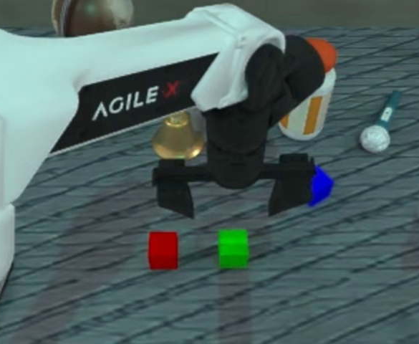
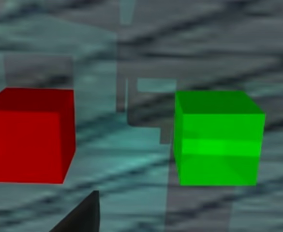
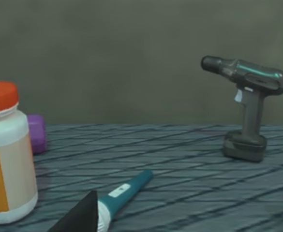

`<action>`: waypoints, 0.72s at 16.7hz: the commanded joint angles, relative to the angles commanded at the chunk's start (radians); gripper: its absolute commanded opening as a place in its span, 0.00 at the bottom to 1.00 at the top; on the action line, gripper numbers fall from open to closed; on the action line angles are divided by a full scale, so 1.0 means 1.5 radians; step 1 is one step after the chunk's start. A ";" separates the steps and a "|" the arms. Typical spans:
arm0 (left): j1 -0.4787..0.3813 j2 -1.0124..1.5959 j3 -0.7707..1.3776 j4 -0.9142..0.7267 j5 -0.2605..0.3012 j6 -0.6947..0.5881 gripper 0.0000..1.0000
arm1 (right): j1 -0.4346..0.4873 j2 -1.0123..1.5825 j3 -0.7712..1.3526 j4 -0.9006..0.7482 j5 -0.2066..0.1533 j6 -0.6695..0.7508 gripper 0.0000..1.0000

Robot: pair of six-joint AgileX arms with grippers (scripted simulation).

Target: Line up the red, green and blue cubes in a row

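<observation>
Spread wide and holding nothing, left gripper [image 1: 232,192] above the table [image 1: 367,287]; blue cube [image 1: 320,185] just beside its outer finger toward the table's right, outside the jaws; below, green cube [image 1: 233,248] and red cube [image 1: 163,250] side by side, apart; right arm out of the top view, jaw state impossible to tell.

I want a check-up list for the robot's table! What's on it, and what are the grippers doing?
Surface: dark blue-grey table, streaked pattern.
Job's things: red cube and green cube side by side, apart; blue cube farther back, partly hidden by the left gripper.
Clutter: brass bell, orange-lidded jar, teal-handled tool, drill, purple object.
Grippers: left gripper open, above the cubes; right gripper not seen from above.
Cables: nothing seen.
Surroundings: plain dark wall.
</observation>
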 joint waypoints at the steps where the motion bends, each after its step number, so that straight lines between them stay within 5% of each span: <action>1: 0.000 0.000 0.000 0.000 0.000 0.000 1.00 | 0.000 0.000 0.000 0.000 0.000 0.000 1.00; 6: 0.007 -0.015 -0.019 0.013 -0.002 0.000 1.00 | 0.006 0.020 0.015 -0.015 -0.001 -0.003 1.00; 12: 0.110 -0.217 -0.197 0.129 -0.009 0.028 1.00 | 0.055 0.235 0.196 -0.147 -0.005 -0.023 1.00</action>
